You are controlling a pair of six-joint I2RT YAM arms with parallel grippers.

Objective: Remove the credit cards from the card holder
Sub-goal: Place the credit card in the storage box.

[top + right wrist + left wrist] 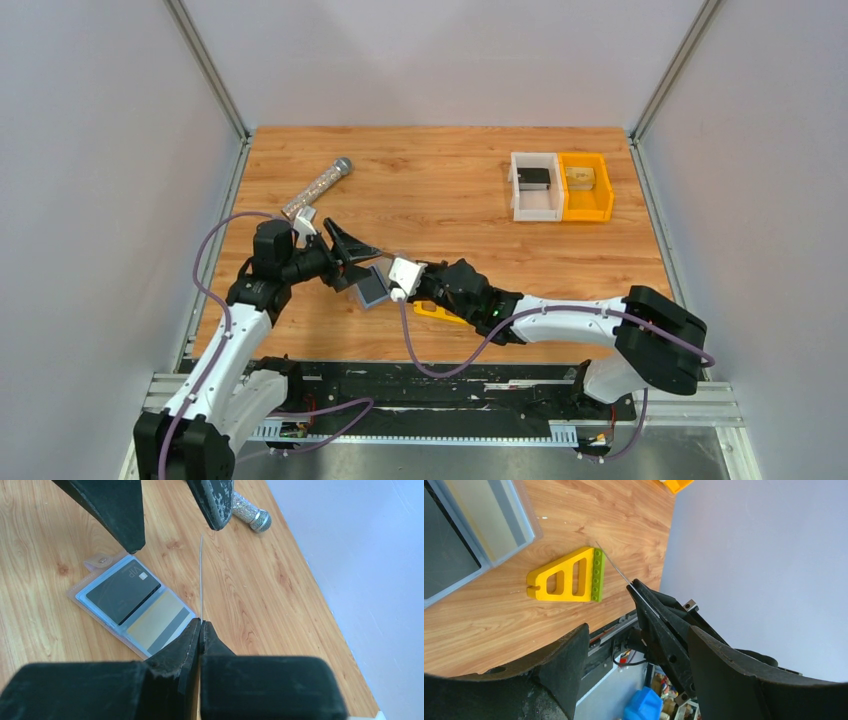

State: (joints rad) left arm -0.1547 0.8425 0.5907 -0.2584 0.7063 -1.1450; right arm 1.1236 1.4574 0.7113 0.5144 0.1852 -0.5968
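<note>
The right gripper [201, 624] pinches a thin credit card [201, 575], seen edge-on. Just beyond, the card holder [80, 594] lies open on the table [40, 630], with a black VIP card [122, 592] and a gold card [152, 620] in its sleeves. Farther on, the left gripper [176, 537] stands wide, the held card's far edge between its fingers.

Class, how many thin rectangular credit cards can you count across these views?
3. A black card and a tan-gold card sit in the grey-blue card holder; a third card, seen edge-on, is pinched in the shut right gripper. Others may be hidden.
</note>
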